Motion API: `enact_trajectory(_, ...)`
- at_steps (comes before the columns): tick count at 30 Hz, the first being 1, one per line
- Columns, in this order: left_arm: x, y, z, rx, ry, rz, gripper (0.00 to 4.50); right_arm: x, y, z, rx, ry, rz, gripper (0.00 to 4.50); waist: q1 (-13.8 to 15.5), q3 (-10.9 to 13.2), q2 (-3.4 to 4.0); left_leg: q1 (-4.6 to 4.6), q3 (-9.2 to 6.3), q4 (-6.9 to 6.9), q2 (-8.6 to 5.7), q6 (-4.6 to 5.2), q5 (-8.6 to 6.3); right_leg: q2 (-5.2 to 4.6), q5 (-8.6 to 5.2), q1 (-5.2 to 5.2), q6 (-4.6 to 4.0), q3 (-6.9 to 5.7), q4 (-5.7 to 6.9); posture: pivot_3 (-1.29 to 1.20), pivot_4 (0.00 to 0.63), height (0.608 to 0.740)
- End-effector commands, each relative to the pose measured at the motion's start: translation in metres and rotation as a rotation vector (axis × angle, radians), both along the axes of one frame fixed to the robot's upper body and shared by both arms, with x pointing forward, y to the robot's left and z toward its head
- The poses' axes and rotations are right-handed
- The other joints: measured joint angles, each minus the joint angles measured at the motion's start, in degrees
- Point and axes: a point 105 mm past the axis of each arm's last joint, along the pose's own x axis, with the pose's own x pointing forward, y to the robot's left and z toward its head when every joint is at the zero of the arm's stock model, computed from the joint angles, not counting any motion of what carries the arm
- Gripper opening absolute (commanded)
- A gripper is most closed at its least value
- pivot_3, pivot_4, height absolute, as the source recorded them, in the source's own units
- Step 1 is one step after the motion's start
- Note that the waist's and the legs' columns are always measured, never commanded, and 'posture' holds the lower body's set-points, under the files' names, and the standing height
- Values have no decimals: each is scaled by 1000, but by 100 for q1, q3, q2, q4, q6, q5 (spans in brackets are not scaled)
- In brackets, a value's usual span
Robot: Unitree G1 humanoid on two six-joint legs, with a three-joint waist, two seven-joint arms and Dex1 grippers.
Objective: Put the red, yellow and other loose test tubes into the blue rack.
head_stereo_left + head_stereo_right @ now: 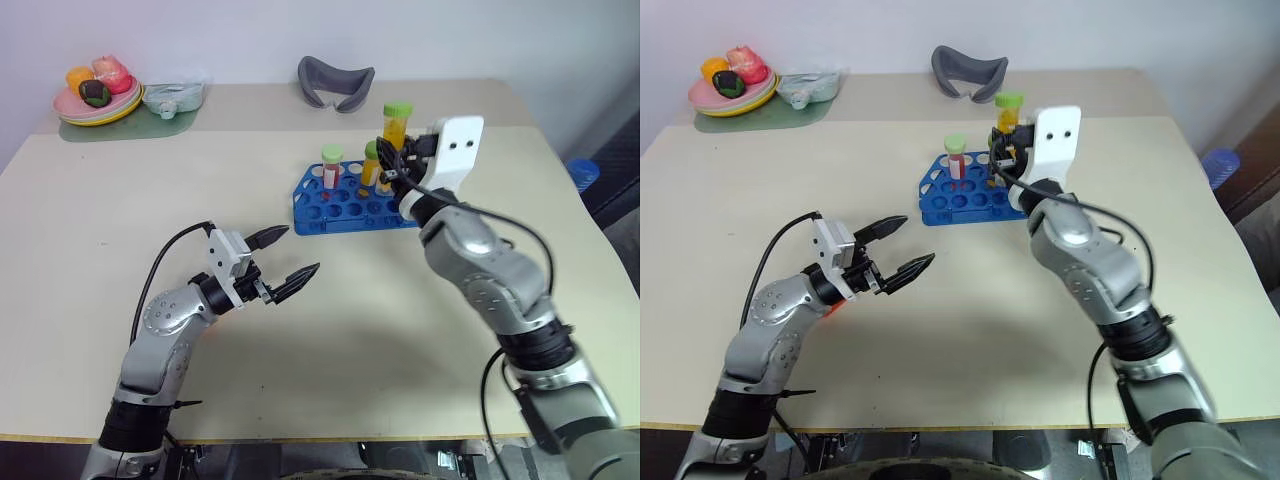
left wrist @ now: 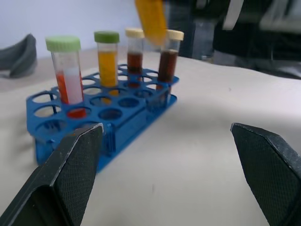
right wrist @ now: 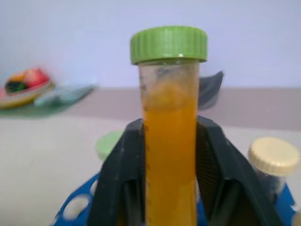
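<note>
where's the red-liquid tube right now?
The red-liquid tube stands upright in the blue rack, toward its left end in the head views, left of the yellow tube in the rack.

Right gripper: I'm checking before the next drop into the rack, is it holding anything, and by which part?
The right gripper holds an upright green-capped tube of orange-yellow liquid by its body, below the cap.

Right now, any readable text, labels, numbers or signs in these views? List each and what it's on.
No readable text.
Graduation ticks down the side of the held orange tube in the right gripper: marks only, no digits legible.
Tubes in the blue rack: no legible print on them.
</note>
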Motion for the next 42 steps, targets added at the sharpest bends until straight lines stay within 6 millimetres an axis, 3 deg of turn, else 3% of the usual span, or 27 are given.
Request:
enact_trajectory(1, 3, 0, 10, -25, -45, 19, 4500, -2, 6, 4, -7, -138, 14, 792, 9, 0, -1, -1, 1, 1, -1, -1, 0, -1, 0, 0, 0, 0, -1, 0, 150, 740)
enact_trajectory(6, 4, 3, 15, -53, -38, 51, 4500, 5, 9, -22, -30, -169, -6, 792, 6, 0, 0, 0, 1, 1, -1, -3, 2, -3, 0, 2, 1, 0, -1, 0, 150, 740)
enact_trajectory(13, 1, 7, 22, -43, -33, 74, 4500, 11, 8, -42, -41, -154, -45, 792, 3, 0, 0, 1, 1, 1, -1, -8, 4, -3, 0, 2, 1, 0, 3, 0, 150, 740)
enact_trajectory(22, -1, 6, 26, -40, -21, 69, 4500, 19, -3, -51, -52, -144, -105, 792, 5, -1, 0, 7, 1, 1, -1, -14, 8, -3, 0, 6, 1, 0, 7, 0, 150, 740)
enact_trajectory(39, -4, 5, 24, -34, 0, 48, 4500, 26, 2, -57, -39, -147, -93, 792, -11, -2, 0, 13, 1, 2, -2, -23, 13, -5, 1, 9, 0, 1, 16, 0, 150, 740)
enact_trajectory(40, -4, 6, 23, -33, 2, 49, 4500, 25, 1, -57, -34, -148, -89, 1801, -13, -2, 0, 13, 1, 2, -2, -23, 13, -5, 1, 10, 0, 1, 16, 0, 150, 740)
enact_trajectory(42, -4, 7, 21, -32, 5, 51, 4500, 23, 0, -54, -29, -157, -89, 2669, -14, -2, 0, 13, 1, 1, -2, -23, 13, -5, 1, 10, 0, 1, 16, 0, 150, 740)
